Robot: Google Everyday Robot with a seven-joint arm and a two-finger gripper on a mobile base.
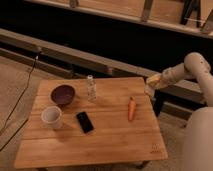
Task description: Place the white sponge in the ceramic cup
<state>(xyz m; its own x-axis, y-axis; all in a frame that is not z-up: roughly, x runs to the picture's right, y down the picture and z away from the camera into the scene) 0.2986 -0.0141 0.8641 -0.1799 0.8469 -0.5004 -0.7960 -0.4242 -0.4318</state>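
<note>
Gripper (151,86) clamped on white sponge (153,79), at table (100,145) edge, ceramic cup (52,116) well apart

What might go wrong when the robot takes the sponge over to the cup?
The gripper holds the white sponge by the right edge of the table, far from the ceramic cup at the left; it might slip out on the way. The upright bottle stands near that path and might get tipped. The bowl sits close to the cup, so the sponge might land there instead.
</note>
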